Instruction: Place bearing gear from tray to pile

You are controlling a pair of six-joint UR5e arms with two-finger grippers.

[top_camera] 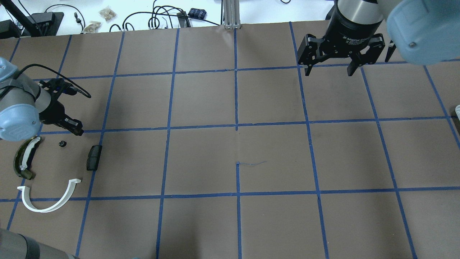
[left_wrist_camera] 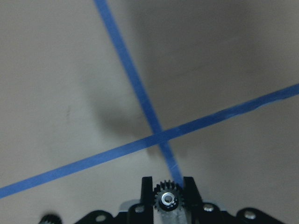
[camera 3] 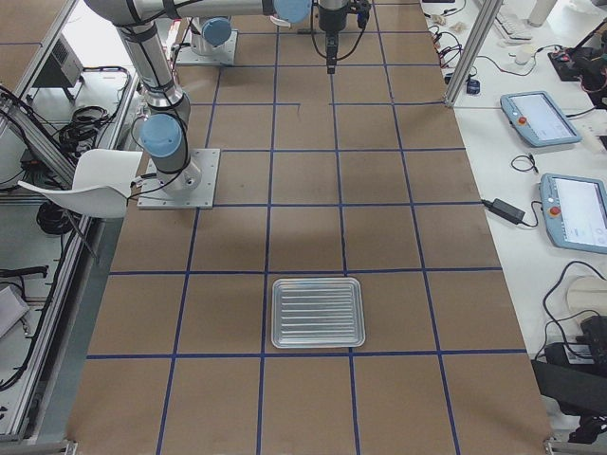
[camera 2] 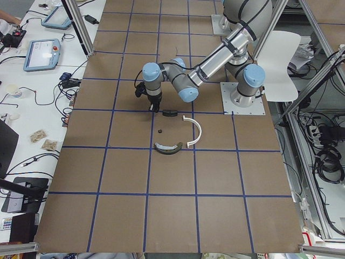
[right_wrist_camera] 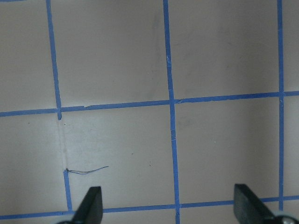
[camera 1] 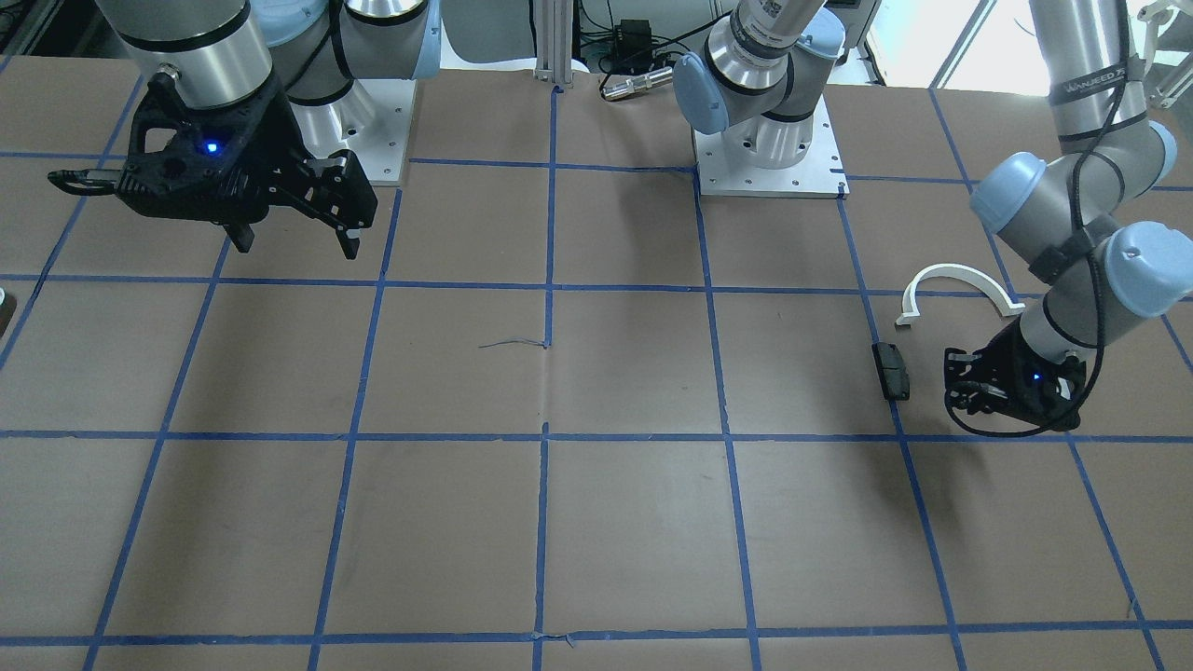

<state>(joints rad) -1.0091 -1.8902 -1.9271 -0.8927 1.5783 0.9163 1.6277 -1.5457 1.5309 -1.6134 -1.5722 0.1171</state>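
Observation:
In the left wrist view my left gripper (left_wrist_camera: 168,185) is shut on a small black bearing gear (left_wrist_camera: 168,199) with a silver hub, held just above a crossing of blue tape lines. In the overhead view the left gripper (top_camera: 74,128) is low at the far edge of the pile: a black block (top_camera: 94,157), an olive-dark curved piece with a white strip (top_camera: 24,159) and a white half-ring arc (top_camera: 48,203). A second small black gear (top_camera: 62,144) lies on the table among them. My right gripper (top_camera: 329,69) is open and empty, high over the far right.
A ribbed metal tray (camera 3: 318,282) lies on the table near the robot's right end and looks empty. Blue tape lines grid the brown table (top_camera: 237,144). Cables and small bags (top_camera: 107,13) lie beyond the far edge.

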